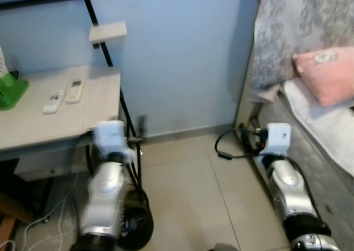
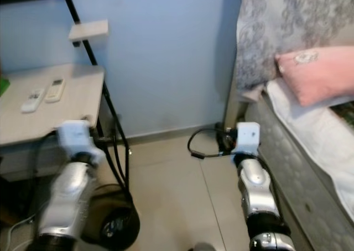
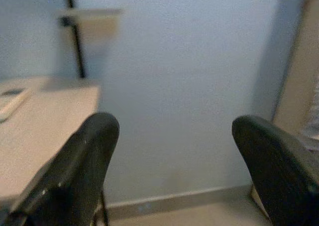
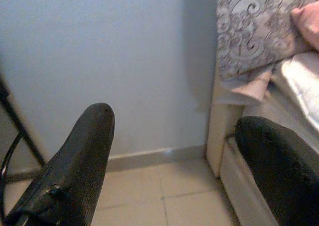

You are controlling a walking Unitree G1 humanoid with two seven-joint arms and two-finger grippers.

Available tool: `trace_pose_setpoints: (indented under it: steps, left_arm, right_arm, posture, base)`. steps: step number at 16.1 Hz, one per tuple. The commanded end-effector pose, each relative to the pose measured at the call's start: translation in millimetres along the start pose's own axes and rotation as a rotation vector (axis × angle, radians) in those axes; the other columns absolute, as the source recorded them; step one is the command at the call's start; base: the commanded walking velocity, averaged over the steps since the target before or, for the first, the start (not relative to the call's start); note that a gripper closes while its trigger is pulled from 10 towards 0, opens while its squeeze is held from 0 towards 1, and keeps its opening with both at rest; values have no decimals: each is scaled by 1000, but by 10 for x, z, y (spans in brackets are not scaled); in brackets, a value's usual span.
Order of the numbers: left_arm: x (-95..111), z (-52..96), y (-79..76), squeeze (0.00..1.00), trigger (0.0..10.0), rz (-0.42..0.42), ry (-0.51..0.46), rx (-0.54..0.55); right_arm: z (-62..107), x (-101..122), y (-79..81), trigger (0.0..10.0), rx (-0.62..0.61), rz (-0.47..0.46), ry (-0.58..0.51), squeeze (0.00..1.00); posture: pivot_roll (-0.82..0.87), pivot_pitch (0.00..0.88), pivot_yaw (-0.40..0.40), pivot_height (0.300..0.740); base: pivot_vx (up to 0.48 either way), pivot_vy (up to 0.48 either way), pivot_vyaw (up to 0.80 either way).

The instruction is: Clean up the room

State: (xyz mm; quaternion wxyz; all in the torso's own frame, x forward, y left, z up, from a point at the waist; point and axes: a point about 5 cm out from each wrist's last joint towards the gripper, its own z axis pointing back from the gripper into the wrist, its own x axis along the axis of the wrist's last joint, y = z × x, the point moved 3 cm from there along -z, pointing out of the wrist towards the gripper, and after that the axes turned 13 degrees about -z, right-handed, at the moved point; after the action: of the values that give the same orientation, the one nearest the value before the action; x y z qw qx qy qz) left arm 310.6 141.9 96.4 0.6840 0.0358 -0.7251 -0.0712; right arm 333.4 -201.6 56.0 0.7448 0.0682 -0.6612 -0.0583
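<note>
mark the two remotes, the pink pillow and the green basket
remotes [image 1: 63, 95], left eye view, between the pair lying side by side on the desk.
pink pillow [image 1: 326, 74], left eye view, middle of its face.
green basket [image 1: 10, 92], left eye view, its front wall.

desk [image 1: 83, 115]: pale wood-grain top, matt
remotes [image 1: 63, 95]: white plastic, smooth
basket [image 1: 10, 90]: green plastic, slotted
wall [image 1: 182, 52]: light blue paint, matt, even
floor [image 1: 188, 195]: beige tiles, smooth, faint sheen
pillow [image 1: 326, 74]: pink cloth, soft
curtain [image 1: 293, 19]: grey cloth, scroll pattern
arms [image 1: 290, 193]: silver metal, glossy
left pincer [image 3: 174, 171]: black fingers [image 3: 75, 176], matt, finely textured
right pincer [image 4: 174, 171]: black, matt, grainy
</note>
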Motion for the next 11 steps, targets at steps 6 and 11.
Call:
trace_pose_setpoints:
  steps: [6,11]
  left_arm:
    - [-27,5,221,0,10000,1,29,79]
    - [-42,-15,188,0,10000,6,41,79]
  right_arm:
    - [-78,53,199,10000,60,-4,-21,0]
    - [-119,98,212,10000,49,22,-32,0]
  posture:
    - [-111,0,92,740]
    - [-106,0,87,740]
  base:
    - [111,-114,0]
    - [353,-263,244]
